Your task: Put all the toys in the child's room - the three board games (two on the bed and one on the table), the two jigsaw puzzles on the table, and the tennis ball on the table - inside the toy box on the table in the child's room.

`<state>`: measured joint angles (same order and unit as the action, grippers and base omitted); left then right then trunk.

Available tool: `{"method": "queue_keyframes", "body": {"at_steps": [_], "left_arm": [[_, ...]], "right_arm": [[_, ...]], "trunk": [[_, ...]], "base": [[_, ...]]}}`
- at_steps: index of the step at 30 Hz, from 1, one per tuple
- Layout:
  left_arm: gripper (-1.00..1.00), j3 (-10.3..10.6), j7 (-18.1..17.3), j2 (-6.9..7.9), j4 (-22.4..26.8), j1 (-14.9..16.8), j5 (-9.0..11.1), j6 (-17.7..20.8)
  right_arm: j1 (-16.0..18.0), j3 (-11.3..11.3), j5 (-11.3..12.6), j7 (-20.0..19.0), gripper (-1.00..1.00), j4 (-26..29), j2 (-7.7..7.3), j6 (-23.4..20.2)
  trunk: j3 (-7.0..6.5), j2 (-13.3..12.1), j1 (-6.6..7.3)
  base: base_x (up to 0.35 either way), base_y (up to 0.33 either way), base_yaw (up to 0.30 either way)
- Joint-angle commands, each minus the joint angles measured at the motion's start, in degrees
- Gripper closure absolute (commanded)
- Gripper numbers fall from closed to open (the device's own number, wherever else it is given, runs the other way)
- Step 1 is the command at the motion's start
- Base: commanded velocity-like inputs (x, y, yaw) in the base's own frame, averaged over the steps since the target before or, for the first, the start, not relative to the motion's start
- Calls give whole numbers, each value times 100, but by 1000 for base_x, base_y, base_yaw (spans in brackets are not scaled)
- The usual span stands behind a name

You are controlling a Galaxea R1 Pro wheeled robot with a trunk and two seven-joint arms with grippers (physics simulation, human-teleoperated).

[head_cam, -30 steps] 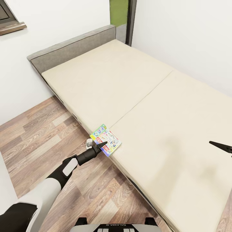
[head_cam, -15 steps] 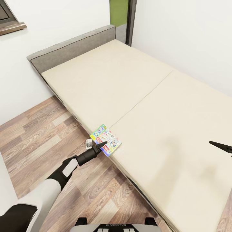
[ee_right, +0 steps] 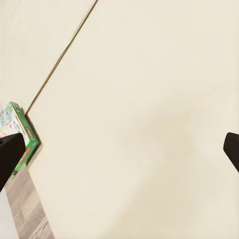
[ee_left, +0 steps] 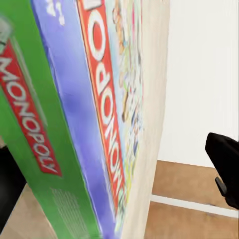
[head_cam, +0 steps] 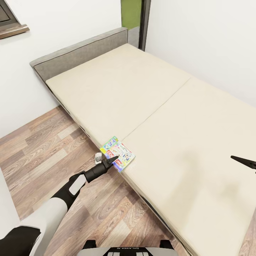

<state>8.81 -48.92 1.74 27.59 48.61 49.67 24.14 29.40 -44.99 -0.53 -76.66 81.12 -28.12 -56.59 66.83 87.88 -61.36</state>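
The left tool [head_cam: 111, 162] is at the near edge of the bed [head_cam: 160, 106], its dark tips right against the corner of the board game [head_cam: 117, 153] that lies flat on the mattress just ahead of it. That box sits at the very rim of the bed, beside the seam between the two mattress halves, with one corner jutting slightly over the floor [head_cam: 42, 156]; an overhanging corner is likely why the arm comes in low from the floor side, since it offers an edge to pinch rather than a flat lid to scrape at. In the left wrist view the box [ee_left: 94, 119] crowds the picture, its green side and printed lid running away from the camera, with one dark finger [ee_left: 226, 167] standing apart from it on the far side. The fingers look spread to either side of the box and not yet clamped, but at this closeness I cannot tell for sure whether they are touching it.

Further right, the right tool [head_cam: 245, 163] hovers over bare mattress, well apart from the game and carrying nothing. The right wrist view shows its two dark tips [ee_right: 11, 154] at opposite sides of the frame, so its jaws stand wide, with the game [ee_right: 20, 134] far off beyond one tip. It seems parked out of the way while the left arm works. The toy box is somewhere else, so the carry is not yet begun
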Motion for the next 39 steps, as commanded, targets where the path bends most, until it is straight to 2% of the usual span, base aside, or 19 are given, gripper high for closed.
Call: {"method": "queue_keyframes", "body": {"at_steps": [1, 16, 39], "left_arm": [[100, 28, -1, 6, 1, 2, 61, 47], [100, 33, -21, 2, 51, -34, 61, 47], [100, 33, -30, 2, 64, -36, 66, 50]], "right_arm": [[4, -5, -7, -25, -100, 1, 0, -54], [4, -9, -9, -25, -100, 53, 70, -54], [4, -1, -5, -25, -100, 71, 83, -59]], "trunk": [[3, 2, 0], [3, 2, 0], [3, 2, 0]], "base": [[0, 0, 0], [0, 0, 0], [0, 0, 0]]}}
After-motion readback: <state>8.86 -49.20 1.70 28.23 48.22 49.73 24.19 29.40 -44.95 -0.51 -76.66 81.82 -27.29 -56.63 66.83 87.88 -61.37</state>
